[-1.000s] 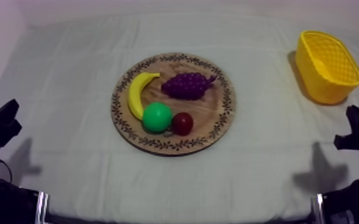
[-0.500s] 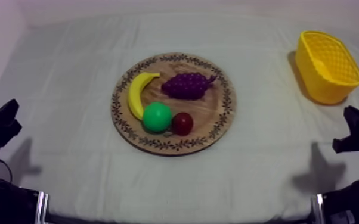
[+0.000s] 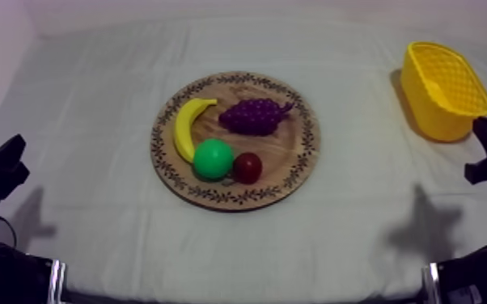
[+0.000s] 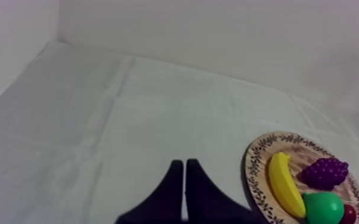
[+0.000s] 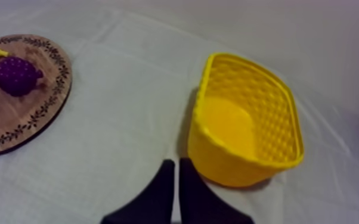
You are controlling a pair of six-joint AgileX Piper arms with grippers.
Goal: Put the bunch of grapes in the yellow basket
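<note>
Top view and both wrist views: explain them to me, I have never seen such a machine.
This is a robot with two arms at a cloth-covered table. One camera looks down from above; the other two ride on the arms' wrists. The black wedge in each wrist view is that arm's own gripper: left gripper and right gripper, both shut, holding nothing. The wooden board carries a banana, a bunch of grapes, a green pear and a small red fruit. The yellow basket stands empty beside the right gripper.

Black tapered left tool point(image 4: 185, 162), black tapered right tool point(image 5: 176, 161)
</note>
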